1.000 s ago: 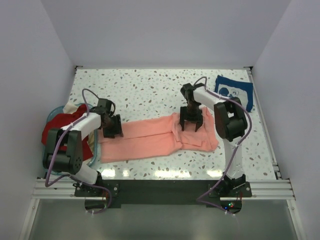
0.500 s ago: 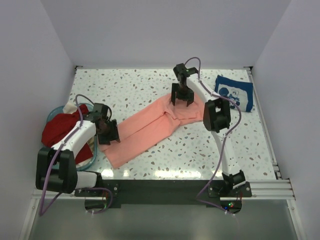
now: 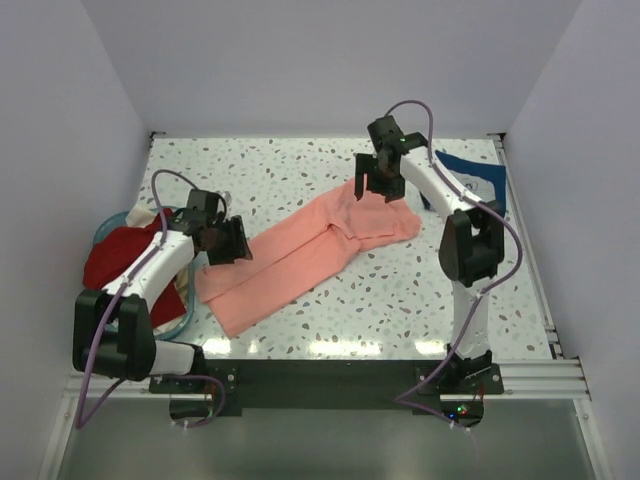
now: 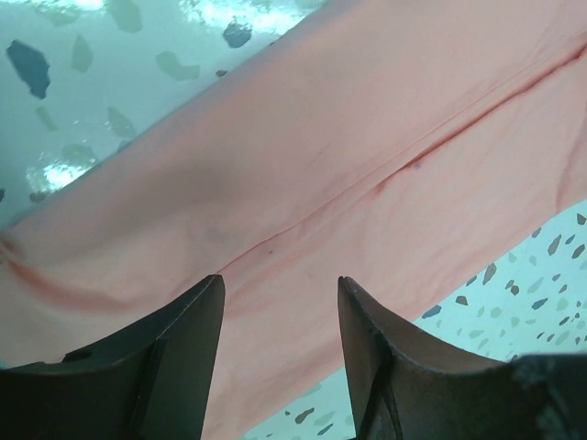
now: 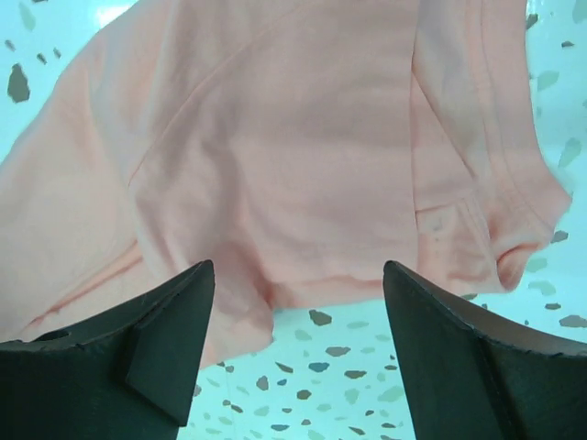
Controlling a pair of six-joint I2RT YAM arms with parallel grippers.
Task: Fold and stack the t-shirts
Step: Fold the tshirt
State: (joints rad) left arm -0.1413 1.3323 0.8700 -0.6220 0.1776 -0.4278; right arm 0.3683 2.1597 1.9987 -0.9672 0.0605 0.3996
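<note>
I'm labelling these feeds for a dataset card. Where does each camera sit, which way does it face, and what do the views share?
Top external: above and behind the arm bases, looking down on the table; both arms show, with the left gripper and right gripper over the pink t-shirt.
Left wrist: on the left arm, facing down at the shirt; its own open gripper fills the bottom edge.
Right wrist: on the right arm, facing down at one end of the shirt, past its own open gripper.
Shared: all three show the pink t-shirt on the speckled table.
</note>
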